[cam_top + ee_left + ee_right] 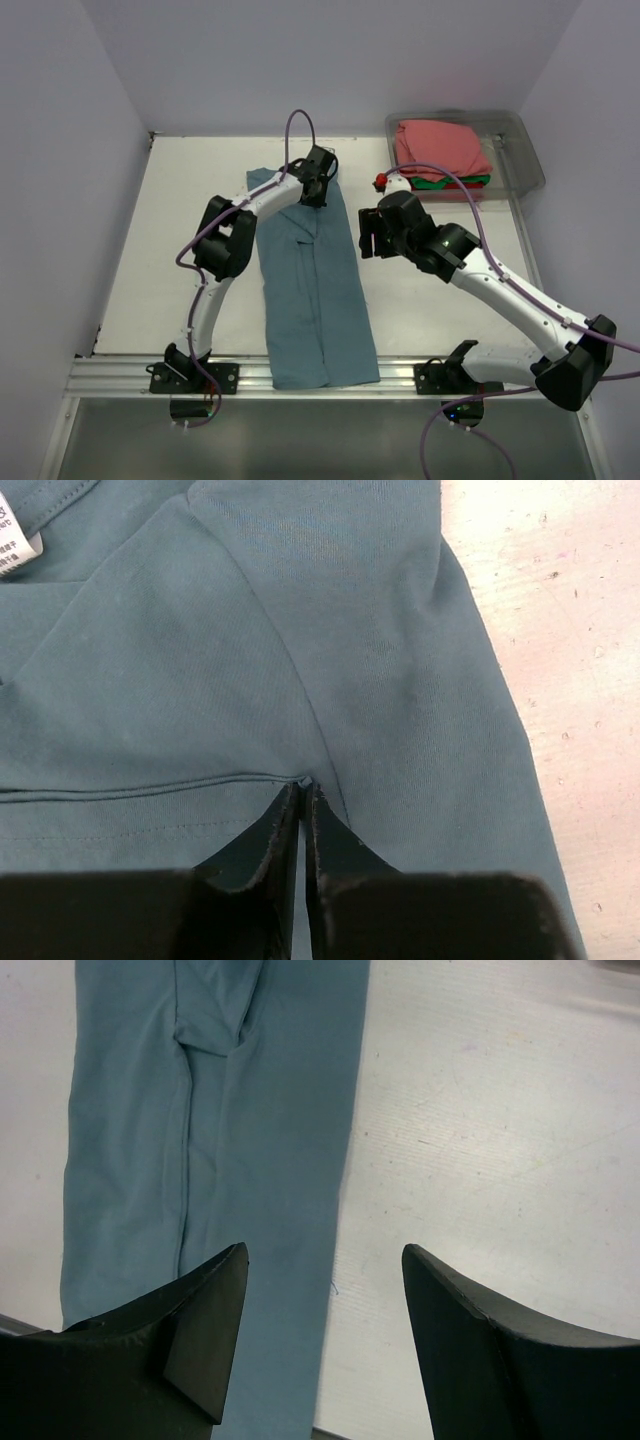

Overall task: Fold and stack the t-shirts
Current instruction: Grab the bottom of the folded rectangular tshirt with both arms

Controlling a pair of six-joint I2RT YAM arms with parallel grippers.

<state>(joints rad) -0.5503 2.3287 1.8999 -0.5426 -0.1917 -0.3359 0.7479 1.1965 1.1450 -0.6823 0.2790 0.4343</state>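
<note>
The slate-blue t-shirt [310, 300] lies folded into a long strip down the middle of the table, its sleeves tucked in. My left gripper [318, 190] is at the strip's far end, near the collar. In the left wrist view its jaws [303, 785] are pressed together on a small pinch of the blue cloth [300, 630] at a sleeve hem. My right gripper [368, 235] hovers by the strip's right edge. Its fingers stand wide apart [323, 1250] with nothing between them, one over the blue cloth [250, 1110] and one over bare table. A salmon-pink t-shirt [440, 150] lies folded on green [432, 184] and red [472, 184] ones.
A clear plastic bin [520, 150] at the back right holds the folded stack. White walls close the table in on the left, right and back. A metal rail [120, 375] runs along the near edge. A white care label [15, 545] shows at the collar.
</note>
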